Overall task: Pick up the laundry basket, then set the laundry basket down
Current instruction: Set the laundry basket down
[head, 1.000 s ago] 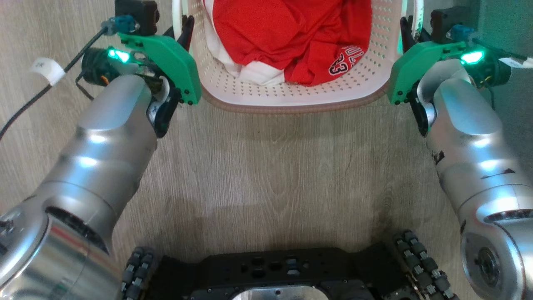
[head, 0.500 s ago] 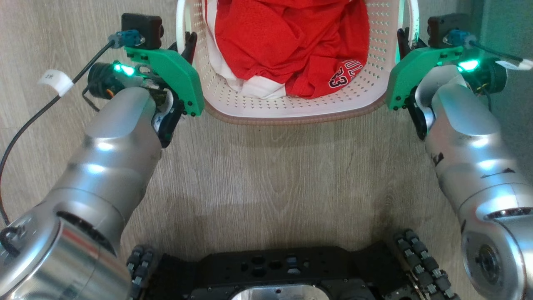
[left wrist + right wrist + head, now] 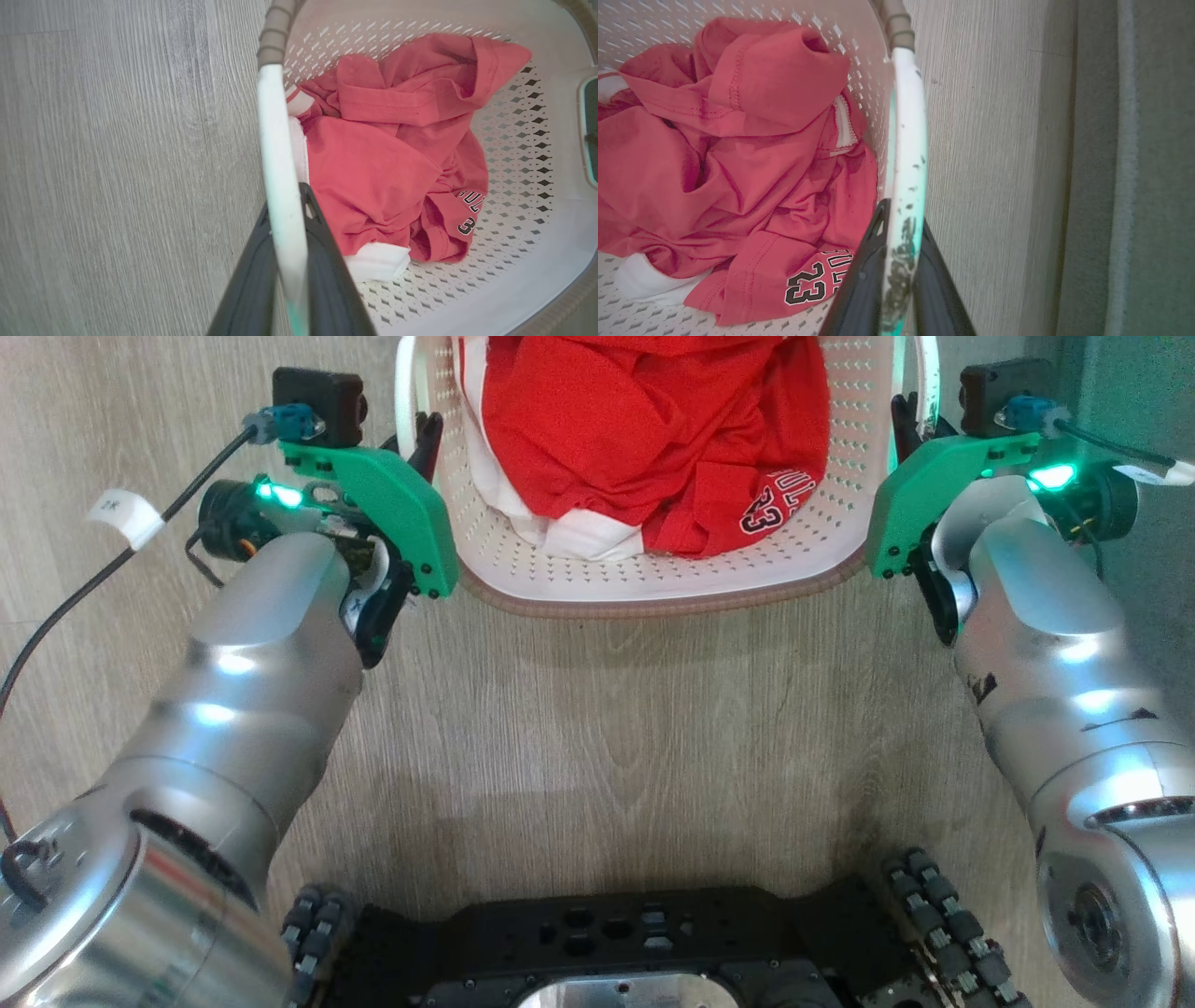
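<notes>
A small cream plastic laundry basket [image 3: 653, 581] with perforated sides and a brown woven-look rim is held between the robot's two arms, with a pale wood-grain floor [image 3: 597, 728] around it and a crumpled red jersey with white trim [image 3: 653, 429] heaped inside. Over the past second the basket and both arms have slipped a little lower in the head view, closer to the robot's black wheeled base [image 3: 616, 933]. The floor boards and the base have kept their places, so the load moved and not the camera. In the last half second almost nothing has shifted. That suggests the load has steadied. Whether the basket's underside is clear of the floor or resting on it cannot be told, so neither can whether the set-down is done.

The left jaws are closed almost fully on the basket's white left handle [image 3: 280, 140]. Their dark fingers [image 3: 252, 280] pinch the thin raised hoop from either side, as the left wrist view shows. The right jaws are closed just as tightly on the scuffed white right handle [image 3: 908, 116], which stands up beside the basket's outer wall.
</notes>
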Robot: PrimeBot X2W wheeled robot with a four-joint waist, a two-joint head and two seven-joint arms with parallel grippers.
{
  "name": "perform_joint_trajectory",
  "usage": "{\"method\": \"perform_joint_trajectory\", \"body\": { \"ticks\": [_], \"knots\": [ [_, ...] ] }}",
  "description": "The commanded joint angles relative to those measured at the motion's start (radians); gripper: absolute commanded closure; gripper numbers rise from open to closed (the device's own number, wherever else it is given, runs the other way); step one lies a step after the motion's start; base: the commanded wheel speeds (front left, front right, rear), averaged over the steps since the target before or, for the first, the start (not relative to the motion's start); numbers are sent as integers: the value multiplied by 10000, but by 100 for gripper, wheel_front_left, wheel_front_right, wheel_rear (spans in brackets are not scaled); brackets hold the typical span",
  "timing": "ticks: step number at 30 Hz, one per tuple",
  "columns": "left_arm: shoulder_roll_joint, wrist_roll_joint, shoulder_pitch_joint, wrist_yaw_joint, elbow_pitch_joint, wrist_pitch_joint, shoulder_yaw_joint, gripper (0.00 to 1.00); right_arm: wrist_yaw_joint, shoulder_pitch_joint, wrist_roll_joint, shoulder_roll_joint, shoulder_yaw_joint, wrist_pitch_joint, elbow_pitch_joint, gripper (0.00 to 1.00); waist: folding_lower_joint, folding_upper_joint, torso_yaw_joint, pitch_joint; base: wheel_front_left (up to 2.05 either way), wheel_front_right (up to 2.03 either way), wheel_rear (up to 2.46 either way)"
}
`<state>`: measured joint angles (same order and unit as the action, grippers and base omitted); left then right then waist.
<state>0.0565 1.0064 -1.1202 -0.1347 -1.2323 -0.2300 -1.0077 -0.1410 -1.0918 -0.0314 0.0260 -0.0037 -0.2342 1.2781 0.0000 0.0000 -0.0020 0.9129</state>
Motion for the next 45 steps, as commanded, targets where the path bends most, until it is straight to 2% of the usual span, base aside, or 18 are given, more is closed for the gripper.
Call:
{"method": "perform_joint_trajectory", "body": {
  "ticks": [1,13,14,15,16,22,28,37,40,45],
  "knots": [
    [538,68,42,42,-18,-88,48,100,103,407,22,242,114,81,69,100,0,0,-6,-13,0,0,0],
    [595,377,-56,41,52,-93,-304,100,103,441,405,242,593,51,89,100,0,0,-19,-72,0,0,0],
    [603,408,-104,41,46,-136,-275,91,103,434,433,242,687,-7,32,79,0,0,-15,-67,0,0,0],
    [583,449,-117,41,42,-161,-257,7,103,449,551,242,787,-42,10,25,0,0,8,-67,0,0,0],
    [563,469,-134,41,74,-189,-257,0,103,469,669,242,945,-88,-63,0,0,0,25,-67,0,0,0],
    [534,655,-99,41,159,-262,-279,0,103,630,1398,242,1801,-216,-403,0,0,0,17,-111,0,0,0],
    [616,810,-25,41,228,-275,-460,0,103,635,1717,242,2138,-258,-495,0,0,0,-19,-274,0,0,0],
    [792,776,82,41,161,-312,-452,0,103,935,1183,242,1572,-273,-1025,0,0,0,-36,-1330,0,0,0],
    [914,515,17,41,251,-314,-125,0,103,1075,974,242,1270,-273,-1412,0,0,0,-28,-1737,0,0,0],
    [1164,-230,1,408,812,-316,648,0,103,1274,666,242,783,-274,-2193,0,0,0,7,-2341,0,0,0]
  ]
}}
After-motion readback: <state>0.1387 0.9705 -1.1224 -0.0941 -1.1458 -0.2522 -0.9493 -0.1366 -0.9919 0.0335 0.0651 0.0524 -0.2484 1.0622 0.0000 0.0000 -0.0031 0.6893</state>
